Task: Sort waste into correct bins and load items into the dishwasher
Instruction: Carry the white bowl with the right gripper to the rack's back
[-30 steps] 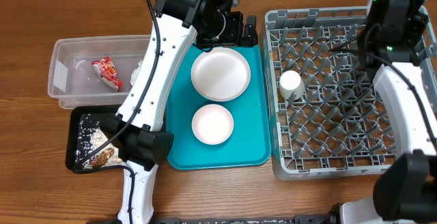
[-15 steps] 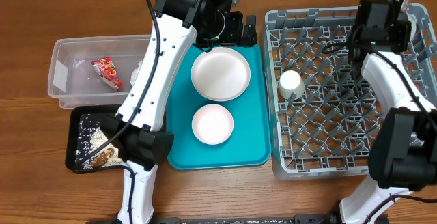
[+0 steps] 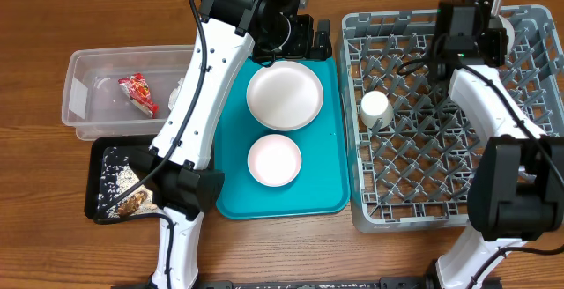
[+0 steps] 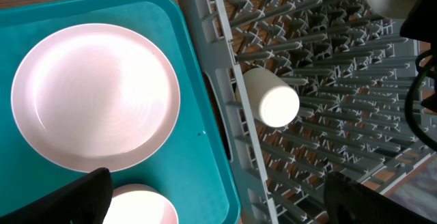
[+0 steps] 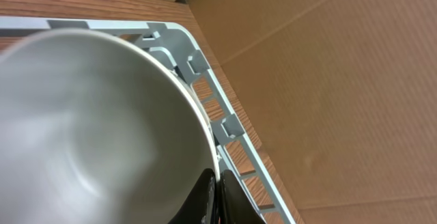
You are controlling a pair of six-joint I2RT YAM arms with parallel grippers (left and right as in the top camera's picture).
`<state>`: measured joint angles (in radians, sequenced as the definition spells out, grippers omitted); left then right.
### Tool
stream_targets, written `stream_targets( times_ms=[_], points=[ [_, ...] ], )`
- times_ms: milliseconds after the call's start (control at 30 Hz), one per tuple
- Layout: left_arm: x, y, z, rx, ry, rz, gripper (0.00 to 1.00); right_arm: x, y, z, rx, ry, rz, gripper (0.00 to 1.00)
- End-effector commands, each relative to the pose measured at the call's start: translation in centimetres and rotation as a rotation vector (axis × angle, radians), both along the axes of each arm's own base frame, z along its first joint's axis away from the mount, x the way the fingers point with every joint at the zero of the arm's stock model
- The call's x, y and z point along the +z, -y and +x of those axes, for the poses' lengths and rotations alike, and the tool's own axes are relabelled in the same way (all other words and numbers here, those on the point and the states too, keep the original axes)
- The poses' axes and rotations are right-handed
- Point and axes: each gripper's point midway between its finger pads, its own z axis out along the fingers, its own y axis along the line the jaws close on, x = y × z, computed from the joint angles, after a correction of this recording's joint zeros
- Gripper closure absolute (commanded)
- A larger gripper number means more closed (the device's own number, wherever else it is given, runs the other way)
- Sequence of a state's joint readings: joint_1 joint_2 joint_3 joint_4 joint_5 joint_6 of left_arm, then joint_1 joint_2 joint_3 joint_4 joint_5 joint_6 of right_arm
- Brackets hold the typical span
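Observation:
My right gripper is shut on the rim of a pale grey-white bowl and holds it above the back corner of the grey dish rack. In the overhead view this gripper is over the back of the rack. A white cup lies in the rack's left side. My left gripper is open and empty, above the teal tray at its right edge. On the tray are a white plate and a small white bowl.
A clear bin at the left holds a red wrapper. A black tray with food scraps sits in front of it. Brown cardboard stands behind the rack.
My right arm has swung left along the back of the rack, from the far right corner towards the middle. The left arm and the items on the tray have not moved.

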<state>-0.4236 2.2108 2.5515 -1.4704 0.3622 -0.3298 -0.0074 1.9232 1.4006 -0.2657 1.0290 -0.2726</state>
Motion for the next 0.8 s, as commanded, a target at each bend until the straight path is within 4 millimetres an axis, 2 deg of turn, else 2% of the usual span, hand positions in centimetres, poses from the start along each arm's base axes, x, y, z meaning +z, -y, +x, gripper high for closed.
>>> stream_targets(
  times_ms=[0,200,433,767],
  points=[
    [0.7,0.1,0.1,-0.013,0.030,0.000,0.00,-1.4,-1.0,0.5,0.034,-0.036,0.020,0.96],
    [0.7,0.0,0.1,-0.012,0.030,0.000,0.00,-1.6,-2.1,0.6,0.056,-0.055,0.018,0.95],
    [0.7,0.0,0.1,-0.012,0.030,0.000,0.00,-0.6,-1.7,0.6,0.050,-0.085,-0.049,0.96],
    [0.7,0.0,0.1,-0.012,0.030,0.000,0.00,-1.5,-3.6,0.1,0.098,-0.184,-0.065,0.96]
  ],
)
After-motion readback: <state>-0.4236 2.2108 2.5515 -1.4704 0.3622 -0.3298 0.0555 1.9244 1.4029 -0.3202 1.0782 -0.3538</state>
